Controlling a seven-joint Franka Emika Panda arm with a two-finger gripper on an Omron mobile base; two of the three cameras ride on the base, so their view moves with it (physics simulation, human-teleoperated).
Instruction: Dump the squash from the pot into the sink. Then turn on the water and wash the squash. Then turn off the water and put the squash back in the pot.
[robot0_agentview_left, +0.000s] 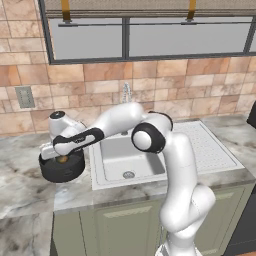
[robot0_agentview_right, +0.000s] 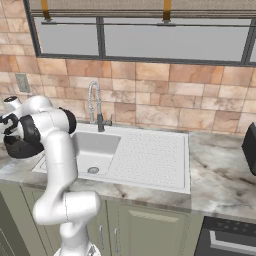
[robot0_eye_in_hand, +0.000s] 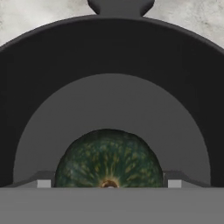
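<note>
My fingers (robot0_eye_in_hand: 109, 183) sit low inside the pot (robot0_eye_in_hand: 112, 57), spread wide with one tip (robot0_eye_in_hand: 43, 183) on each side of the squash (robot0_eye_in_hand: 108, 159). In the hand view the tips stand just beside the squash's flanks, but I cannot tell whether they touch it. The squash rests on the pot's grey floor, dark green with yellow flecks, its stem spot turned toward my camera. One of the pot's loop handles (robot0_eye_in_hand: 120, 6) shows at the far rim, with mottled stone beyond it.

From the left base view, the pot (robot0_agentview_left: 62, 169) stands on the marble table (robot0_agentview_left: 22, 182) just left of the sink (robot0_agentview_left: 125, 160), and a bit of orange-yellow squash (robot0_agentview_left: 62, 159) peeks over the rim beneath my hand. The arm (robot0_agentview_left: 165, 165) reaches leftward across the basin, so that the wrist hangs right over the pot.

The sink's basin holds the round metal drain (robot0_agentview_left: 128, 174), and the ribbed drainboard (robot0_agentview_left: 207, 145) stretches off to its right. From the right base view, the chrome spring-neck faucet (robot0_agentview_right: 94, 105) rises behind the basin, against the tiled wall (robot0_agentview_right: 165, 100). There the pot (robot0_agentview_right: 20, 147) is a dark shape mostly hidden behind my arm at the far left. I see no stream under the spout.
</note>
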